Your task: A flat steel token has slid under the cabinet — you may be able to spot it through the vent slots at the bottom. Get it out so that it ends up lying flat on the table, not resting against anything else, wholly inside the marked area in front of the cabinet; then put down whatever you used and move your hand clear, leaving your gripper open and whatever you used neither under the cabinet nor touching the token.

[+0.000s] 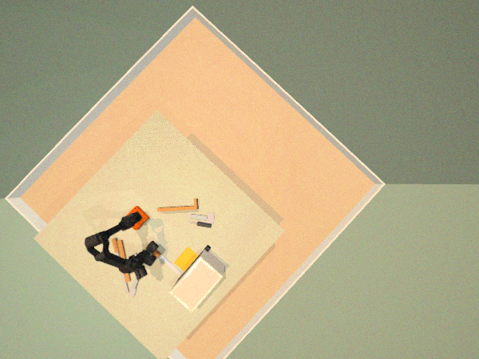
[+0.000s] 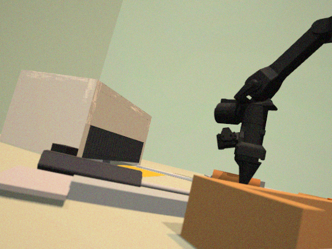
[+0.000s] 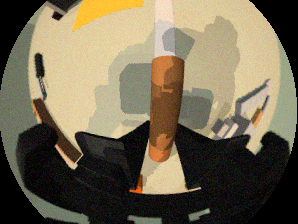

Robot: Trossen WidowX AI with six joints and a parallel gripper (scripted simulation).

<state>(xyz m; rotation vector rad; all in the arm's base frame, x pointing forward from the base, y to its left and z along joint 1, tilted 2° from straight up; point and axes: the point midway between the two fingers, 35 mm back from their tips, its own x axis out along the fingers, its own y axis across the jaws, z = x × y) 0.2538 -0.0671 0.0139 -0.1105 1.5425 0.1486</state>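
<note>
My gripper (image 1: 156, 254) (image 2: 244, 182) (image 3: 161, 124) is shut on the orange-brown handle of a long tool (image 1: 171, 266) (image 2: 226, 175) (image 3: 167, 75), low over the table. The tool's pale flat blade points at the cabinet (image 1: 196, 284) (image 2: 47, 110) and reaches its front edge. Whether its end is under the cabinet I cannot tell. The yellow marked area (image 1: 186, 258) (image 2: 150, 173) (image 3: 107, 11) lies in front of the cabinet, beside the blade. The dark vent slots (image 2: 113, 145) show at the cabinet's bottom. I cannot make out the steel token in any view.
An orange L-shaped bar (image 1: 177, 208) (image 2: 240, 213), a pale flat piece (image 1: 210, 218) (image 2: 33, 180) and a dark-handled tool (image 1: 203, 224) (image 2: 91, 169) (image 3: 39, 65) lie to one side. Orange bars (image 1: 121, 249) and a pale V-shaped piece (image 1: 132, 292) lie by the arm. A black block (image 1: 207, 248) (image 2: 64, 149) is at the cabinet's corner.
</note>
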